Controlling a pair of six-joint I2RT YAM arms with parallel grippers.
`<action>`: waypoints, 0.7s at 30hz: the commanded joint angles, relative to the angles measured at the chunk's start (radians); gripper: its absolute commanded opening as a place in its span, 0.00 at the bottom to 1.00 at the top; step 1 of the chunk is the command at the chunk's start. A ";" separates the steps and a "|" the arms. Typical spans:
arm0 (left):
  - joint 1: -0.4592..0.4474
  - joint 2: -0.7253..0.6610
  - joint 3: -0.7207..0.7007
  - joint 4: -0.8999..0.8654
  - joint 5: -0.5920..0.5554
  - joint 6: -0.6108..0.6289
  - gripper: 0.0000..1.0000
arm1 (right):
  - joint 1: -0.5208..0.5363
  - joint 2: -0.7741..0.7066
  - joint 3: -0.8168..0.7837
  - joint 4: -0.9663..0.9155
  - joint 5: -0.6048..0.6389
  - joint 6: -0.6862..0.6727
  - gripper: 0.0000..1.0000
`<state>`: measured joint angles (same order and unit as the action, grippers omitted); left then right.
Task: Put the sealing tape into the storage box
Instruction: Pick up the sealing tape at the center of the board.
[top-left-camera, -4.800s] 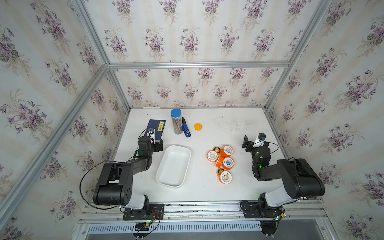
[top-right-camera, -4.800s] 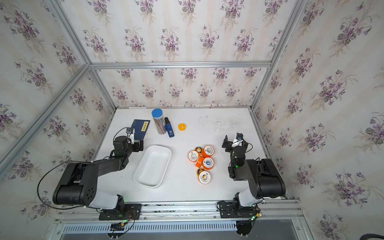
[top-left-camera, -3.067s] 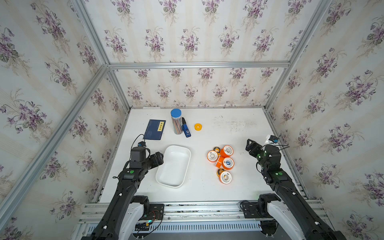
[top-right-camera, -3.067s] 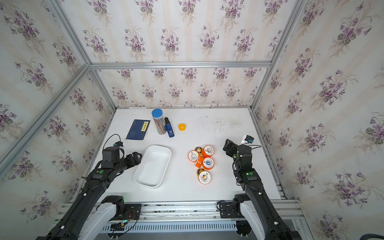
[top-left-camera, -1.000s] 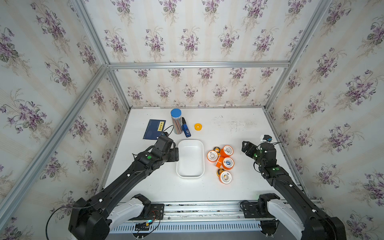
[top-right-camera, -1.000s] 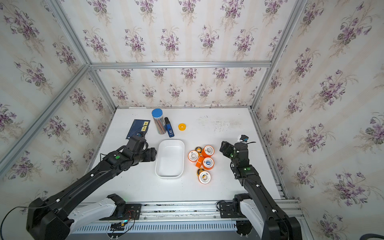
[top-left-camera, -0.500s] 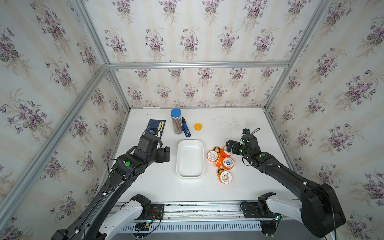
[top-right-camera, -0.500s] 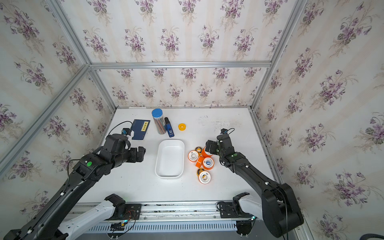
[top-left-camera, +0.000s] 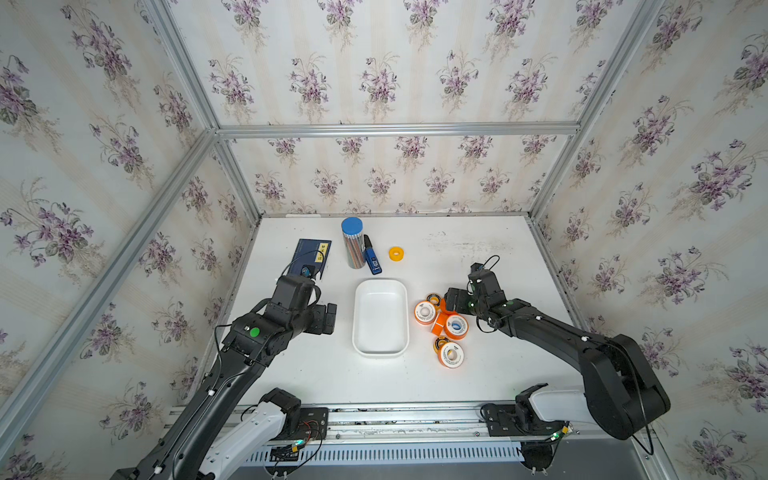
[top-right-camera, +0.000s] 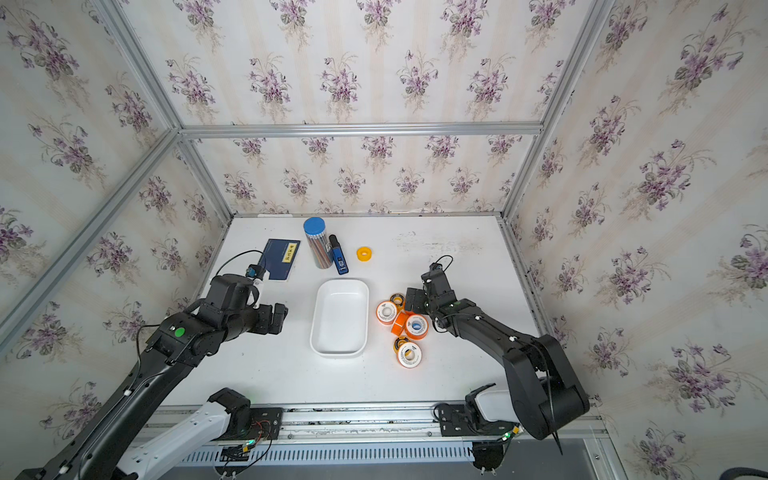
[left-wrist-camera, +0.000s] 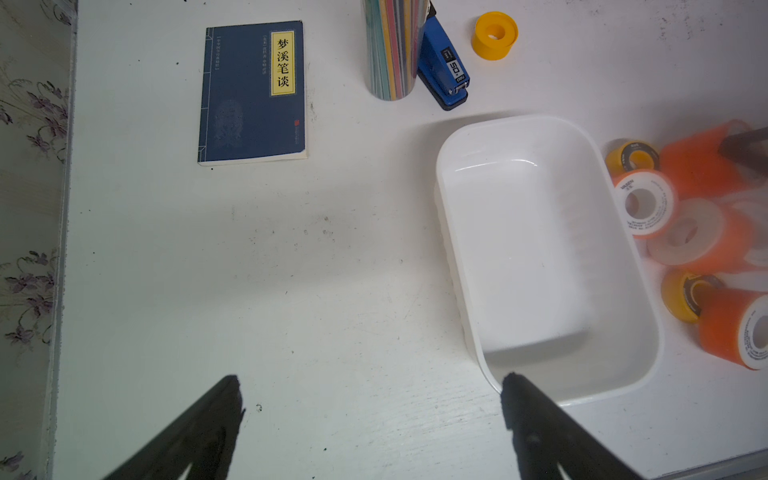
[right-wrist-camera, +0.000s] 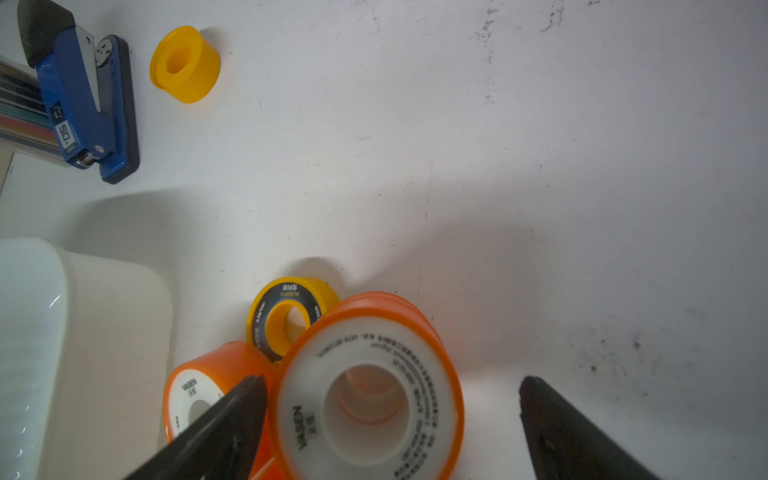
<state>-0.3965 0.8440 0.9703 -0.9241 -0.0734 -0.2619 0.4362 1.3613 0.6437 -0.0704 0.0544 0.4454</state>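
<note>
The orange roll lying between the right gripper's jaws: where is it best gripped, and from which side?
Across its orange outer rim, coming straight onto its white face. In the right wrist view the roll turns its face and hole toward the right gripper, so the open jaws can straddle its round sides. The gap beside the neighbouring orange roll looks tight; one jaw probably has to wedge in there.
</note>
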 joint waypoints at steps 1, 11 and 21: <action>0.029 -0.006 -0.002 0.011 0.037 0.018 0.97 | 0.007 0.017 0.010 0.018 -0.014 -0.001 0.98; 0.052 -0.013 -0.004 0.010 0.044 0.015 0.97 | 0.026 0.052 0.024 0.016 -0.005 -0.001 0.86; 0.054 -0.023 -0.005 0.011 0.038 0.013 0.97 | 0.027 0.054 0.022 0.019 -0.016 -0.002 0.72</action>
<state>-0.3454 0.8238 0.9649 -0.9234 -0.0364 -0.2539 0.4637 1.4147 0.6636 -0.0639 0.0402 0.4446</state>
